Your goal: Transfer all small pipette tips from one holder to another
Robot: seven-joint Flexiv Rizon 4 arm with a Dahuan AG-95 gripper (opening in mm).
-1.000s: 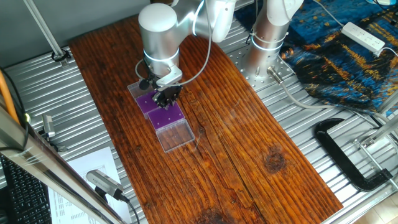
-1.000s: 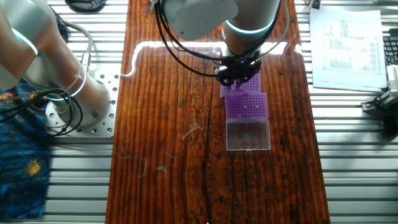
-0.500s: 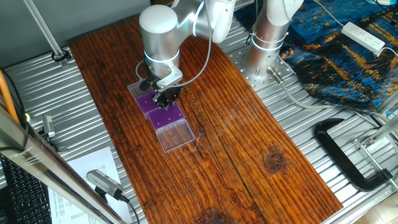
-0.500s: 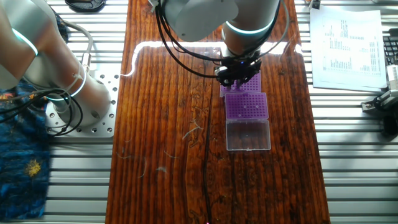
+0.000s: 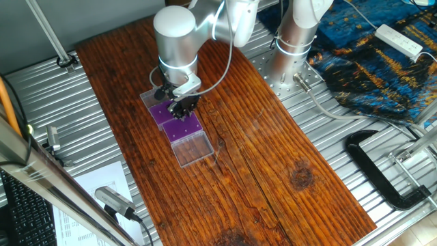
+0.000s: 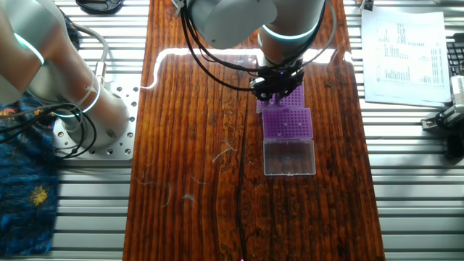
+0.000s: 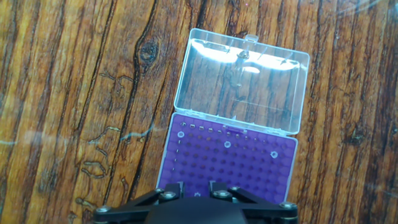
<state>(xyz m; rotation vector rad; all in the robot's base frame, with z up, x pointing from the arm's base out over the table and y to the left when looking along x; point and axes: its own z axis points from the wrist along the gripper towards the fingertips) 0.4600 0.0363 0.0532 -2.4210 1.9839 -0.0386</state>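
Two rectangular purple holders (image 6: 288,122) sit on grainy wood (image 6: 196,145).

A dark wooden board (image 5: 232,137) lies across a ribbed metal table (image 5: 382,171). At about two o'clock from the board a blue patterned cloth (image 5: 382,55) carries a white power strip (image 5: 401,39), and a black clamp (image 5: 382,171) lies at four o'clock. Printed paper sheets (image 6: 404,51) lie at the board's two o'clock in the other fixed view.
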